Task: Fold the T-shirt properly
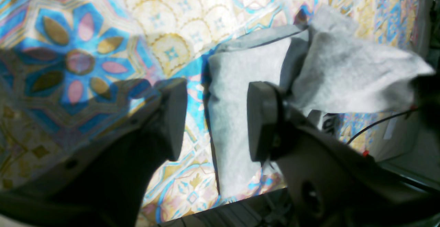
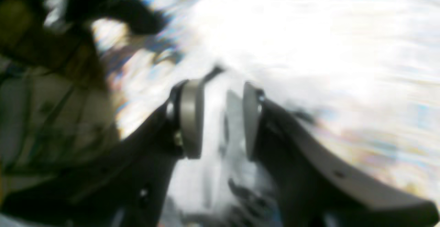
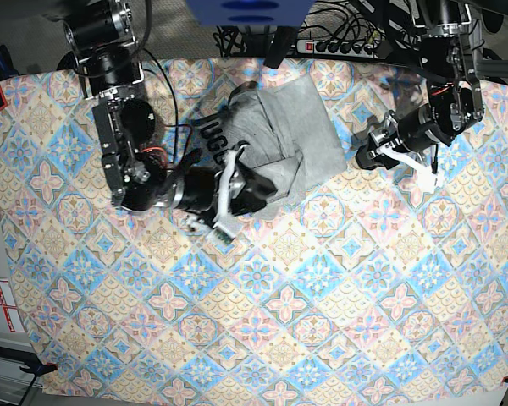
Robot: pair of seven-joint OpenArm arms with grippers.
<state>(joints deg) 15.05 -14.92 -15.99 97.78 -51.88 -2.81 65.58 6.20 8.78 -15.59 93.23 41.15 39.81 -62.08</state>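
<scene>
Grey T-shirt (image 3: 279, 139) bunched in rough partial fold on tablecloth (image 3: 322, 296), between both arms; right end effector (image 3: 241, 190) jaws parted at its near edge, left end effector (image 3: 364, 156) open, empty, just beside; squaring and final folds judged outstanding.

- The right wrist view is blurred and washed out; whether the right gripper (image 2: 218, 120) touches the T-shirt (image 3: 288, 144) is unclear.
- Lettering (image 3: 212, 139) on the T-shirt is partly folded under.
</scene>
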